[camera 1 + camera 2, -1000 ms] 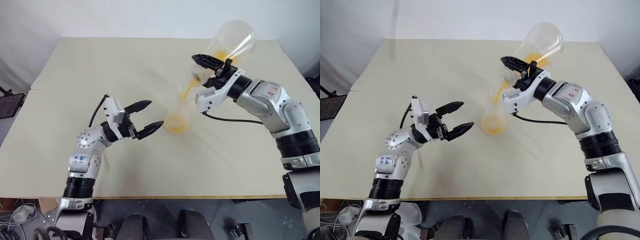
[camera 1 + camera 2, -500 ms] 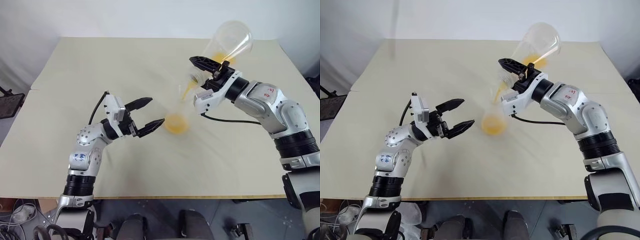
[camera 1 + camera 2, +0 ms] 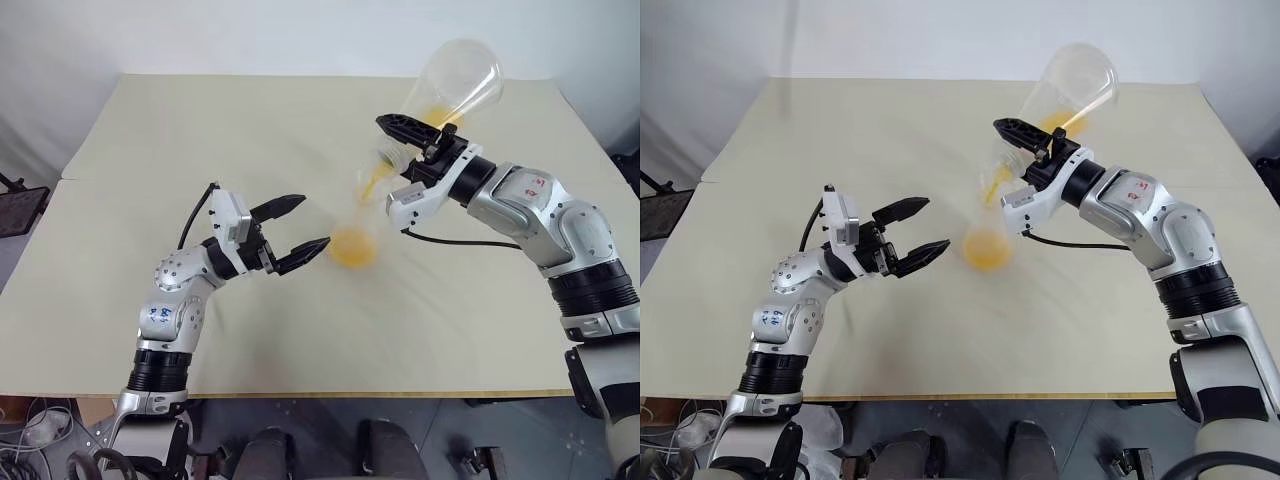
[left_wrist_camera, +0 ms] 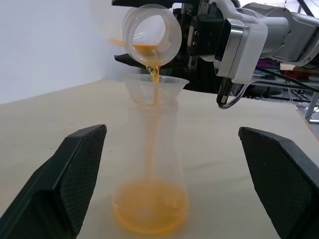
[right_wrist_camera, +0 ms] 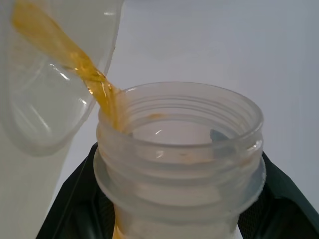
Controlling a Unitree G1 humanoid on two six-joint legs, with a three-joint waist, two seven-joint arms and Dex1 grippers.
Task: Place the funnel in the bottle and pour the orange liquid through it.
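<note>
The bottle [image 3: 353,232] stands upright mid-table with the clear funnel [image 4: 155,84] seated in its neck. A pool of orange liquid [image 4: 150,206] lies in the bottle's base. My right gripper [image 3: 408,143] is shut on the neck of a wider clear flask [image 3: 455,85], which is tipped mouth-down over the funnel. A thin orange stream [image 5: 94,84] runs from the flask's mouth [image 4: 151,36] into the funnel and down inside the bottle. My left gripper [image 3: 311,223] stands open just left of the bottle, not touching it, its fingers [image 4: 75,174] on either side.
The beige table [image 3: 200,120] reaches back to a white wall. Its front edge runs close below my arms. A black cable hangs under the right wrist [image 3: 450,238].
The pour goes on and the held flask has edged slightly left over the funnel. My left gripper has stayed open and in place.
</note>
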